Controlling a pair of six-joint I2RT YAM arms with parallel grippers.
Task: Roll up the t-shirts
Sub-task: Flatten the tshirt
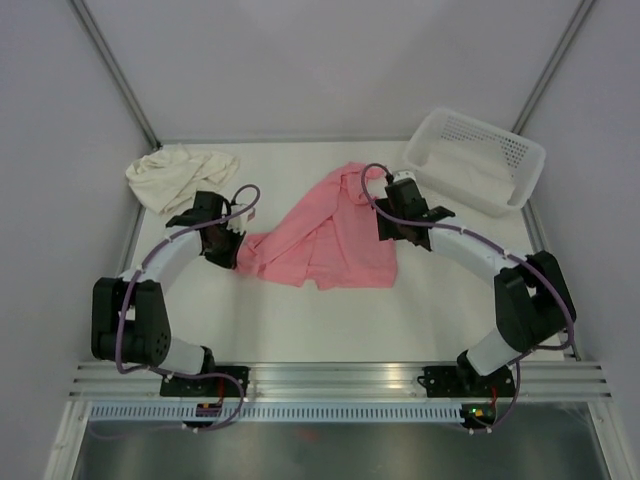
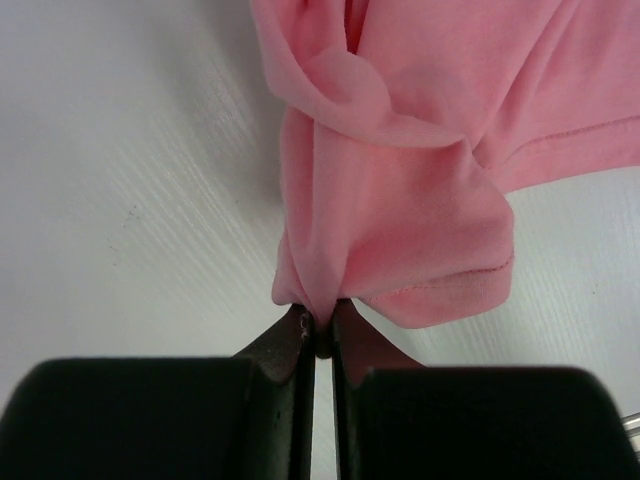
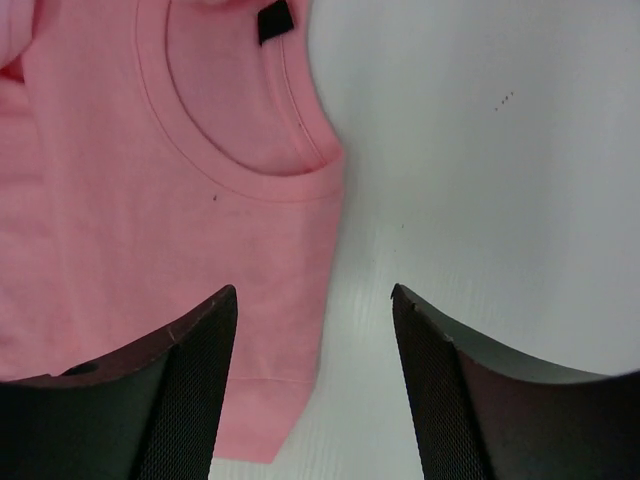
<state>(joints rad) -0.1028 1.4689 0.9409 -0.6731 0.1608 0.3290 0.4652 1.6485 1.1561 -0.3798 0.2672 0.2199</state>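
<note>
The salmon pink t-shirt (image 1: pixel 330 238) lies crumpled and partly spread in the middle of the table. My left gripper (image 1: pixel 238 250) is at its left corner; in the left wrist view the gripper (image 2: pixel 320 316) is shut on a pinched fold of the pink t-shirt (image 2: pixel 400 180). My right gripper (image 1: pixel 393 230) hovers over the shirt's right edge. In the right wrist view it (image 3: pixel 313 300) stands open and empty above the edge of the pink t-shirt (image 3: pixel 150 200), just below the collar. The cream t-shirt (image 1: pixel 180 172) lies bunched at the back left, away from both grippers.
A white perforated basket (image 1: pixel 512 150) stands at the back right, close behind my right arm, with white cloth in it. Grey walls close in the table on three sides. A metal rail (image 1: pixel 340 380) runs along the near edge.
</note>
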